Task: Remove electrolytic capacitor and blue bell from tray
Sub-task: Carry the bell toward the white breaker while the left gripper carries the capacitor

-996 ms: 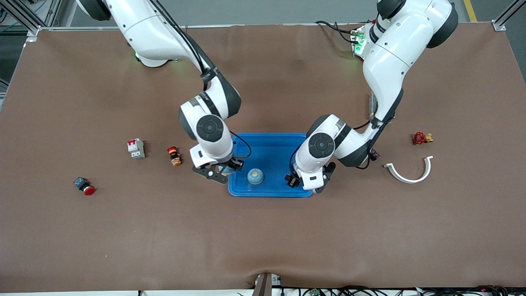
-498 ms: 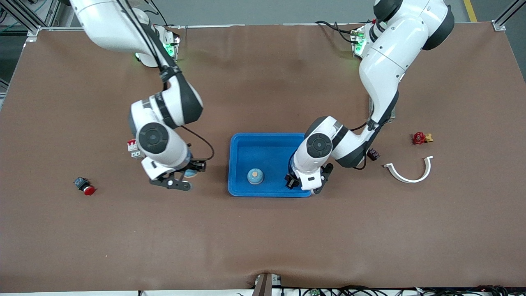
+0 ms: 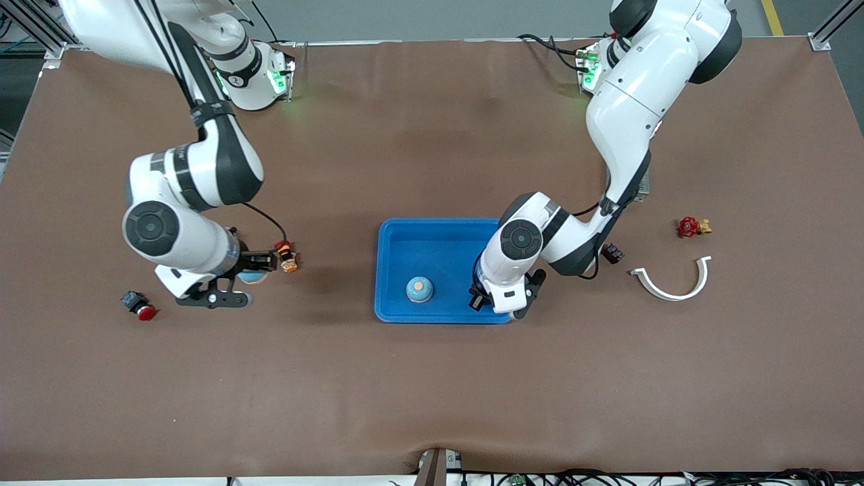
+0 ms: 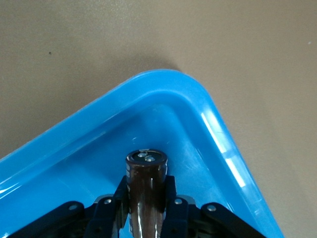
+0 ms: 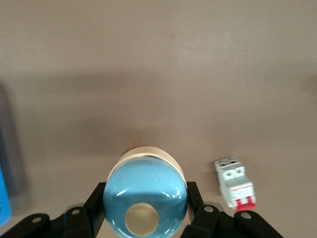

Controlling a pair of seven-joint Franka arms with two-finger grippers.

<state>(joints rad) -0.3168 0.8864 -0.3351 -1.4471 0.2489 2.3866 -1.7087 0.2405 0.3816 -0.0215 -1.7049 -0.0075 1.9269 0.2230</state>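
Note:
A blue bell (image 3: pixel 419 289) with a tan top sits in the blue tray (image 3: pixel 439 233). My left gripper (image 3: pixel 480 297) is low in the tray's corner nearest the front camera at the left arm's end. It is shut on a dark brown cylindrical capacitor (image 4: pixel 145 181), held upright over the tray floor (image 4: pixel 163 99). My right gripper (image 3: pixel 246 277) is over the bare table, well away from the tray toward the right arm's end. It is shut on a second blue bell (image 5: pixel 145 198), which also shows in the front view (image 3: pixel 252 276).
A red-and-orange button (image 3: pixel 286 256) lies beside the right gripper, and a red push button (image 3: pixel 140 307) lies toward the right arm's end. A white circuit breaker (image 5: pixel 235 183) lies under the right wrist. A white curved clip (image 3: pixel 671 280), a red valve (image 3: pixel 690 227) and a small dark part (image 3: pixel 613 253) lie toward the left arm's end.
My right arm has swung from the tray's edge toward its own end of the table, carrying the blue bell. My left gripper has stayed in the tray with the capacitor.

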